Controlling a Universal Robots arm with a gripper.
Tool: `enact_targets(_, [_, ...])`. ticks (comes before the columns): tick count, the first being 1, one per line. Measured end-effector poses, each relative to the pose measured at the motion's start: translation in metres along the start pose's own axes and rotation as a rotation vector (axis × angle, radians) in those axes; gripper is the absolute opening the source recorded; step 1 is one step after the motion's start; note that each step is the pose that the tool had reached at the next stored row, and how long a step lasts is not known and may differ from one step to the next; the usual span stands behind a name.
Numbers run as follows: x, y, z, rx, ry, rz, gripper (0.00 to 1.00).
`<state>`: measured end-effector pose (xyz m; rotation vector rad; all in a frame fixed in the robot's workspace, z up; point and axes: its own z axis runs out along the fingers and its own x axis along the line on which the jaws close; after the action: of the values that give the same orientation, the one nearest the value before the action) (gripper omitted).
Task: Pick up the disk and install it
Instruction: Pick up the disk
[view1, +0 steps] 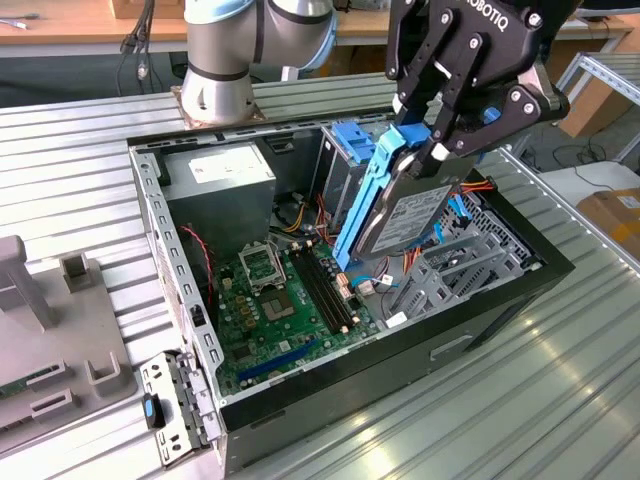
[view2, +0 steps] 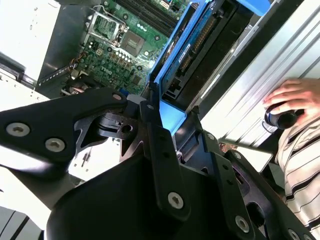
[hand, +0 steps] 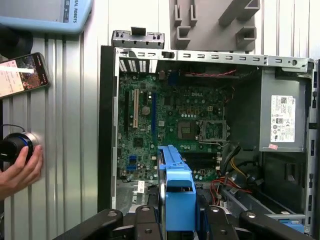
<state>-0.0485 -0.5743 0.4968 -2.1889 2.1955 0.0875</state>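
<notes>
Gripper: my gripper (view1: 425, 140) has its fingers (view1: 447, 118) closed on the upper end of the disk, pinching it across the blue rails; I see no gap at the rail in the exterior view.
Disk: the disk (view1: 405, 215) hangs steeply tilted over the open computer case (view1: 480, 320); its upper end is in the grip and its lower corner is toward the memory slots (view1: 325, 285); whether it touches them I cannot tell.
Risk, slip: I judge the hold to be at one end only; with the weight hanging below, the disk could swing or slide out of the pinch.
Risk, strike: lowering the arm too far could knock the low corner into the motherboard (view1: 265, 310); the tilt would be the cause.
Risk, snag: red and orange cables (view1: 470, 186) lie below the disk; a rail tab could catch them.
In the way: a grey plastic bracket (view1: 455, 262) sits beneath the disk; the drive cage (view1: 345, 150) with its blue top stands just behind.
Surroundings: the power supply (view1: 220, 180) fills a far corner of the case; outside it, a person's hand (hand: 20, 170) rests on a dark knob (hand: 14, 145), with a phone (hand: 22, 75) near.
</notes>
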Motion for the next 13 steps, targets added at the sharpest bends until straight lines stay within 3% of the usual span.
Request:
enact_targets(6, [0.0018,-0.0227,-0.0003,-0.0005,0.0013,0.001,0.37])
enact_targets(7, [0.0032,-0.0288,-0.0003,-0.0008,0.0012,0.002,0.37])
enact_targets(11, [0.0059,-0.0387,-0.0005,-0.0013,0.0012,0.004,0.37])
enact_targets(13, [0.0059,-0.0387,-0.0005,-0.0013,0.0012,0.004,0.37])
